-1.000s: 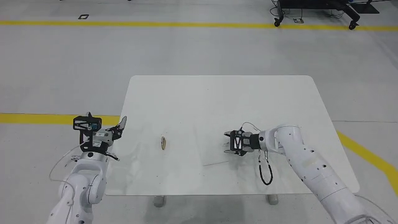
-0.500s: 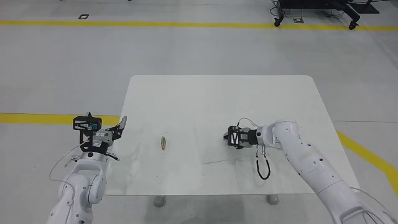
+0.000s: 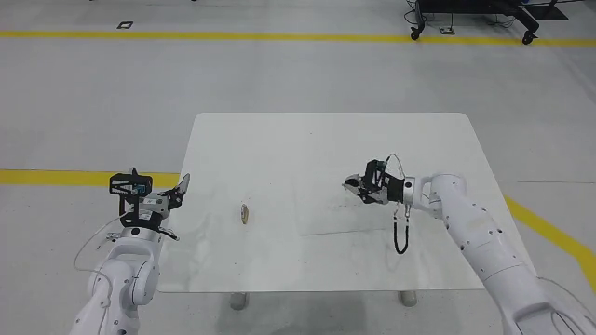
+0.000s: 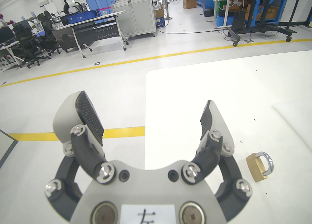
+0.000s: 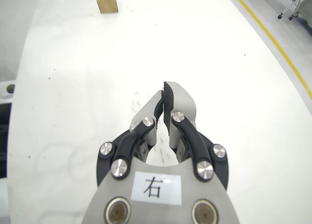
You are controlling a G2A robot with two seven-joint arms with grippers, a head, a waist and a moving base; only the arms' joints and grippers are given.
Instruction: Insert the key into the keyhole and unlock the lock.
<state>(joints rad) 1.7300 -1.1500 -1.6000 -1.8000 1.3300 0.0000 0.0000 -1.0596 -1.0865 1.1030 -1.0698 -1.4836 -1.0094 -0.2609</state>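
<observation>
A brass padlock (image 3: 244,212) with a silver shackle stands upright on the white table (image 3: 326,140), left of its middle; it also shows in the left wrist view (image 4: 258,166) and the right wrist view (image 5: 106,3). My left gripper (image 3: 180,189) (image 4: 146,108) hangs open and holds nothing at the table's left edge, a short way from the padlock. My right gripper (image 3: 351,185) (image 5: 163,88) is shut, raised a little above the table right of centre, pointing toward the padlock. Its pads press together; whether something thin sits between them is hidden.
A black cable loop (image 3: 400,234) hangs from the right arm onto the table. Faint scuff marks (image 5: 136,105) mark the surface under the right gripper. Wide bare table lies between the padlock and the right gripper.
The right gripper rose off the table and shifted toward the far side, and closed. The left arm and the padlock kept still.
</observation>
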